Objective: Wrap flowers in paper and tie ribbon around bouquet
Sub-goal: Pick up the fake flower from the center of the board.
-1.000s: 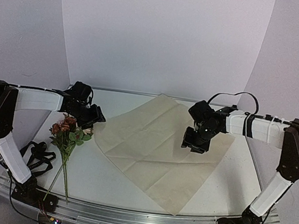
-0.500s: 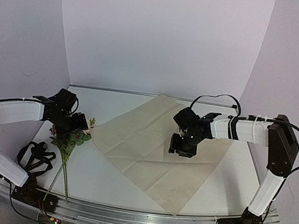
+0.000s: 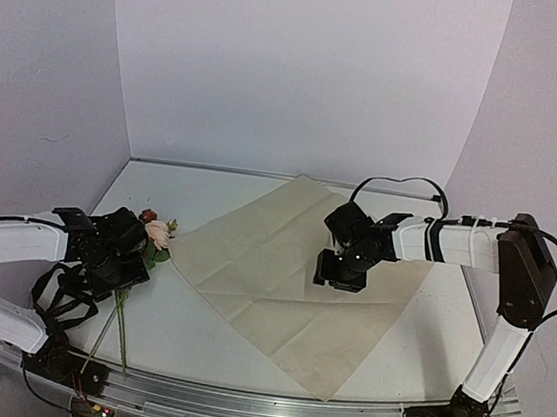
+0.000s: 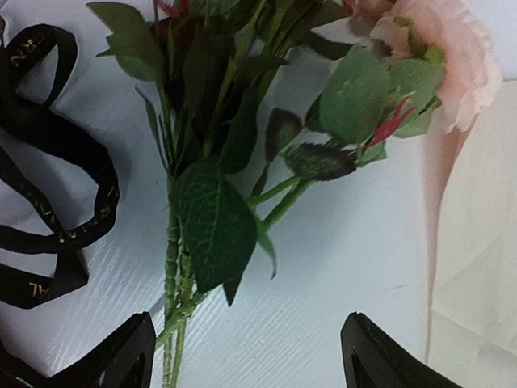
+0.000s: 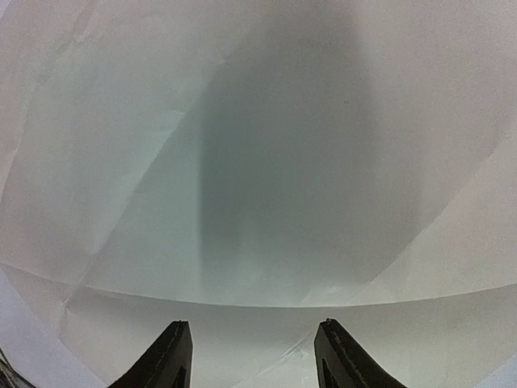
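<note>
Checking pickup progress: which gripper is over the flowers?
The left gripper, open over the stems of the flowers; the right gripper hangs over the paper instead.

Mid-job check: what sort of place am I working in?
Probably a lab test cell: white table boxed in by pale walls, left arm and right arm mounted on a metal rail at its near edge.

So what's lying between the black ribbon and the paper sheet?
The flowers: in the left wrist view their stems and leaves lie between the ribbon and the paper.
</note>
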### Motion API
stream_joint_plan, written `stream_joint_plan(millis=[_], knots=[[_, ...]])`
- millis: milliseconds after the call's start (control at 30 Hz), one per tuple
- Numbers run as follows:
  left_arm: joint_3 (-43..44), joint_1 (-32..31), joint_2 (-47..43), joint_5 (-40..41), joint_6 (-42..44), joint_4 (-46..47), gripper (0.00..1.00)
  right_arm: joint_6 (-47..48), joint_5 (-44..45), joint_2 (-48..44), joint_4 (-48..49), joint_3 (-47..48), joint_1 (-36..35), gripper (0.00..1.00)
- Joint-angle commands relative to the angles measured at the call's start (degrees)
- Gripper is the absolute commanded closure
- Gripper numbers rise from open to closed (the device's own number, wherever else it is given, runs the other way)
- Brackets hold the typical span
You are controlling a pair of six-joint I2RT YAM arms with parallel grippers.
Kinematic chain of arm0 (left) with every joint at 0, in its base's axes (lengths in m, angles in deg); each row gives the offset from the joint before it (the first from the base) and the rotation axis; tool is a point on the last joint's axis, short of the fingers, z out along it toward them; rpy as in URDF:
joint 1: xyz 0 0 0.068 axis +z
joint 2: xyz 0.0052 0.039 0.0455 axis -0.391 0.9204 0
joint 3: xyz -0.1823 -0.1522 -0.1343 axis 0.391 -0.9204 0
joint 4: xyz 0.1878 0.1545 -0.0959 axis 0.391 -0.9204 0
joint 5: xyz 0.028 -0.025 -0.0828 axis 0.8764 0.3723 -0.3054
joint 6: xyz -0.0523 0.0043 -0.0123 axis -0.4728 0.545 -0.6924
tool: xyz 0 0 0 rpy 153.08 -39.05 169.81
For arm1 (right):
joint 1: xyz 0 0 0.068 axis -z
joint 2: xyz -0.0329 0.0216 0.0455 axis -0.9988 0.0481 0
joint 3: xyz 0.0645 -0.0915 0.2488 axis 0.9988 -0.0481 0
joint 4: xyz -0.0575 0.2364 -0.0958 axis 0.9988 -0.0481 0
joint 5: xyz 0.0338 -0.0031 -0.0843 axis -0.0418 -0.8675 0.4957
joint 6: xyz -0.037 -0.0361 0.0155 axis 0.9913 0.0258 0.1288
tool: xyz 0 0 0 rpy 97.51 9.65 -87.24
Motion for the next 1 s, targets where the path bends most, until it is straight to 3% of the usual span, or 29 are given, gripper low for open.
stream_joint_plan(millis=[0, 233, 433, 667, 833, 900, 967], knots=[[2.01, -2.85, 2.22, 6.19, -9.79, -6.93, 0.19, 0.87, -0.37, -1.03, 1.72, -0.18, 0.14, 0.45], [-0.39, -2.96, 8.09, 4.70, -7.90, -0.09, 0.23, 0.38, -0.92, -1.19, 3.02, -2.08, 0.14, 0.45], [-2.87, -2.92, 10.71, 4.40, -7.09, 6.52, 0.32, 0.52, -1.50, -1.28, 3.68, -2.56, 0.15, 0.45], [-6.88, -2.88, 12.03, 4.07, -8.52, 12.23, 0.59, 0.81, -1.45, -0.18, 4.19, -1.95, 0.13, 0.45], [-6.20, -2.88, 10.16, 6.98, -6.86, 12.35, 0.84, 0.88, -1.93, 1.88, 4.81, -0.66, 0.13, 0.45], [-4.93, -2.88, 8.22, 9.12, -5.92, 10.39, 0.98, 0.92, -1.85, 2.86, 4.83, -0.12, 0.09, 0.44], [-3.32, -2.86, 6.23, 11.64, -4.65, 7.84, 1.00, 0.65, -1.63, 3.83, 4.82, 0.24, -0.07, 0.44]])
